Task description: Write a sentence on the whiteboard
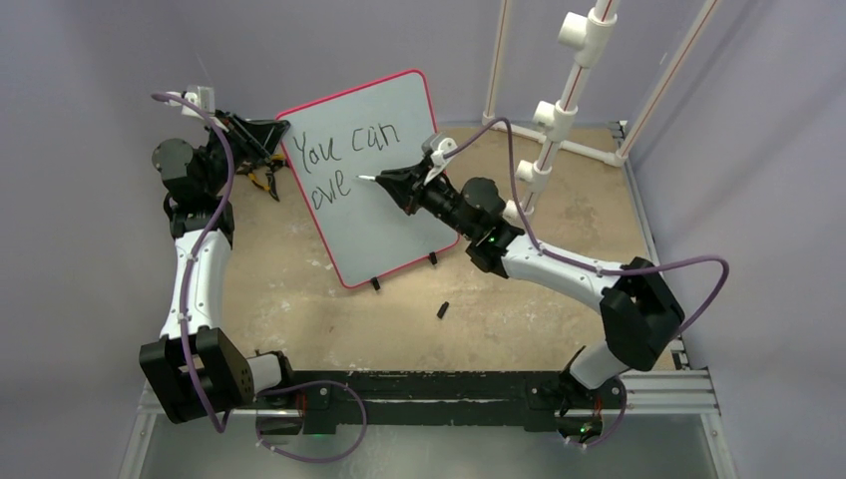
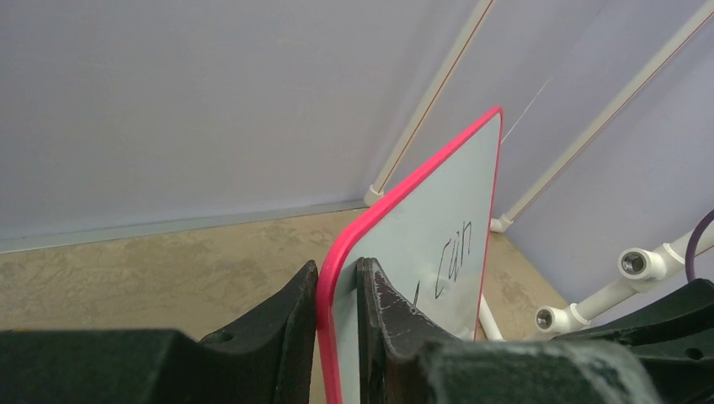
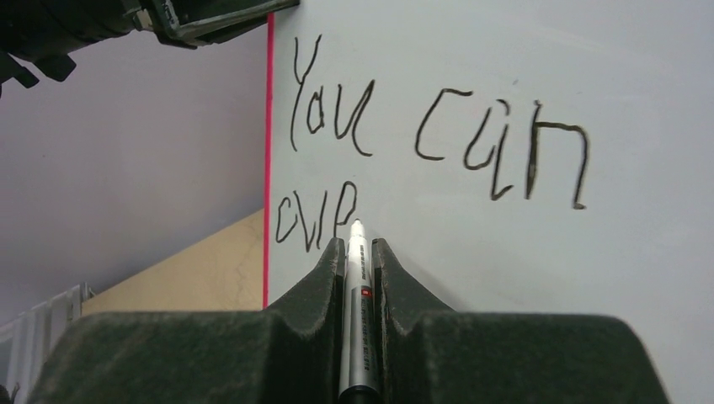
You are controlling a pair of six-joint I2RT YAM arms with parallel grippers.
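Top view, whiteboard: the whiteboard (image 1: 394, 215) stands tilted on its small black feet on the tan table (image 1: 519, 309), left of centre.
Top view, sentence: the sentence (image 1: 344, 152) so far reads "You can" on the upper line, with "ove" started beneath it.
Top view, left gripper: the left gripper (image 1: 271, 150) is at the board's upper left edge.
Top view, right gripper: the right gripper (image 1: 387, 180) holds a marker (image 1: 367, 179) whose tip hovers just off the board just after "ove".
Top view, surroundings: a small black object (image 1: 442, 309) lies on the table near the board's feet; a white pipe frame (image 1: 559, 110) stands behind.
Left wrist view: the left gripper (image 2: 338, 282) has its jaws clamped on the whiteboard's (image 2: 438, 210) pink rim, one finger on each face; "can" is seen edge-on.
Right wrist view: the right gripper (image 3: 349, 252) has its jaws closed tight on the silver marker (image 3: 357, 290), whose white tip hovers just off the whiteboard (image 3: 522, 269) near the last letter of the sentence (image 3: 421, 143).
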